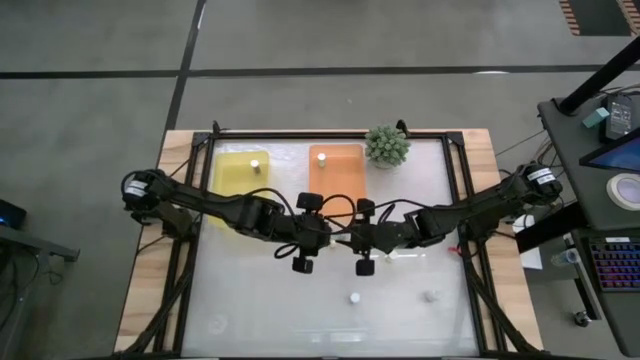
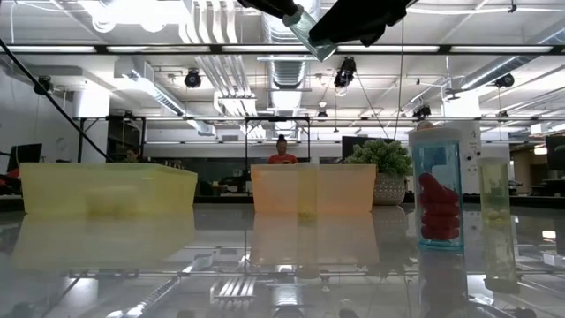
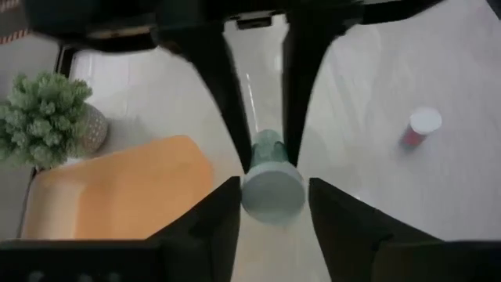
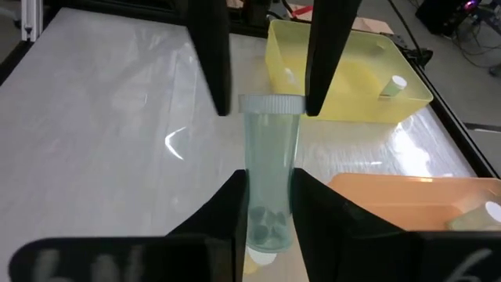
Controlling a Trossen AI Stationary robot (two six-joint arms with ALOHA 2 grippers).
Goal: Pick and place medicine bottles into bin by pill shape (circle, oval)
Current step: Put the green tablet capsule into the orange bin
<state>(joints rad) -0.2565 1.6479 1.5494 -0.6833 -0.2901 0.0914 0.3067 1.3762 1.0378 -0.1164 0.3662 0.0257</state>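
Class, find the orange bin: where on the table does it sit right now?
In the high view, the orange bin sits at the table's far edge, between the yellow bin on its left and the green plant.

Bright overhead glare (blurred near gripper (image 3: 270, 196))

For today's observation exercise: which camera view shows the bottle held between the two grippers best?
The right wrist view: the bottle shows full length, cap to pills, between both grippers. The left wrist view shows mainly its cap end. The low view catches only a tip at the top edge. In the high view the grippers hide it.
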